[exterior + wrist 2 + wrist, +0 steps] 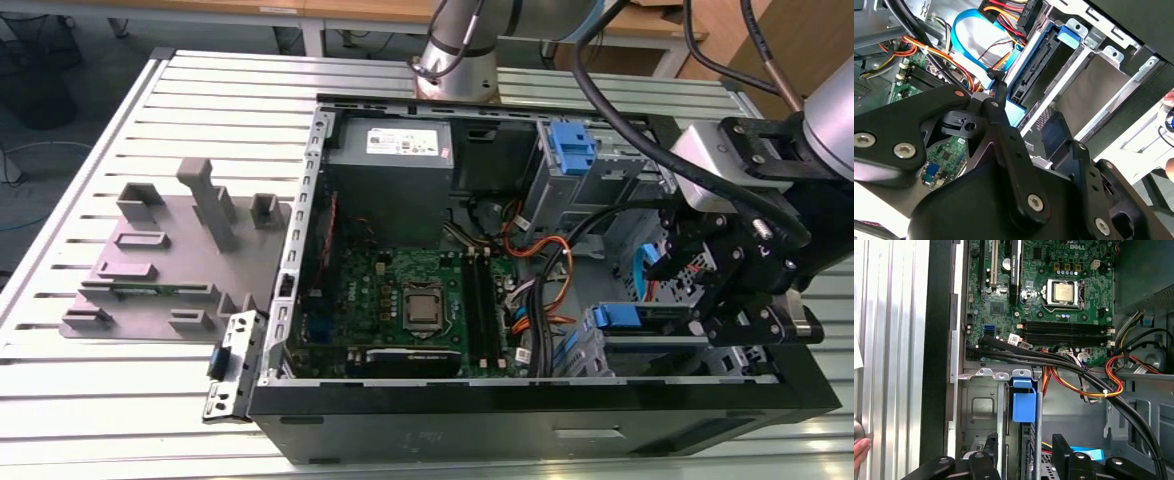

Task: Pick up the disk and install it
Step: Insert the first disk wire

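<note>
While part open and empty, fingers (1003, 117) just beside the edge-on disk (1035, 70).

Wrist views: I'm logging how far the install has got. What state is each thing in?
Case, open, side panel off.
Disk, slotted on edge in the drive cage.
Gripper, right at the disk, over the cage.
Processor, bare, no cooler on it.

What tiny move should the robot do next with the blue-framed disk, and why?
Probably a gentle push of the disk deeper into the drive cage. Its blue frame stands between the cage's metal walls and the gripper is right at it, but I cannot tell if it is fully seated.
</note>
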`<state>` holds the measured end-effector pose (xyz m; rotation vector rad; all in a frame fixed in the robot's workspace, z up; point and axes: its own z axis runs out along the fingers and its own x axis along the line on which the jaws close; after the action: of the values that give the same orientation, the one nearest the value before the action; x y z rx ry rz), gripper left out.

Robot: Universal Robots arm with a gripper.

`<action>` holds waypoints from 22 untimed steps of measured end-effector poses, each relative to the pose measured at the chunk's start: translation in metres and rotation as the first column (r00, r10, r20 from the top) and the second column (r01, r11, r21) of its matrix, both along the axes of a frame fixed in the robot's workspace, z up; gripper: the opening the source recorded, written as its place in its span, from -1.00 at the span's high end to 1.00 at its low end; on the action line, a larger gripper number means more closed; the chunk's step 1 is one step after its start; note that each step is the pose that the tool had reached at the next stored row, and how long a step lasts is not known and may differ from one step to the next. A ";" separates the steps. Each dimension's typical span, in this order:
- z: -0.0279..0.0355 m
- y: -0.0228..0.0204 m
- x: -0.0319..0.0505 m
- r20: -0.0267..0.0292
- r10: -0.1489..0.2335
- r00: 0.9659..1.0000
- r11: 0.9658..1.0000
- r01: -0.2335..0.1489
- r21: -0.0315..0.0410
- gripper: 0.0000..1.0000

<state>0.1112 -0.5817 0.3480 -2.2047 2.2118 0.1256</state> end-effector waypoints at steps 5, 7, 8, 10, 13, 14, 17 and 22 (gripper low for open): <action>0.0009 0.0000 0.0000 0.000 0.000 1.000 1.000 0.000 0.000 -0.10; 0.0022 0.0002 0.0000 0.000 0.000 1.000 1.000 0.000 0.000 -0.10; 0.0024 0.0002 0.0000 0.000 0.000 1.000 1.000 0.000 0.000 -0.10; 0.0024 0.0002 0.0000 0.000 0.000 1.000 1.000 0.000 0.000 -0.10; 0.0028 0.0002 0.0000 0.000 -0.001 1.000 1.000 0.001 0.000 -0.10; 0.0028 0.0002 0.0000 0.000 -0.001 1.000 1.000 0.001 0.000 -0.10; 0.0029 0.0002 0.0000 0.000 -0.001 1.000 1.000 0.001 0.000 -0.10; 0.0033 0.0009 0.0000 0.000 -0.001 1.000 1.000 0.001 0.000 -0.10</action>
<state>0.1112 -0.5808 0.3512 -2.2035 2.2132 0.1254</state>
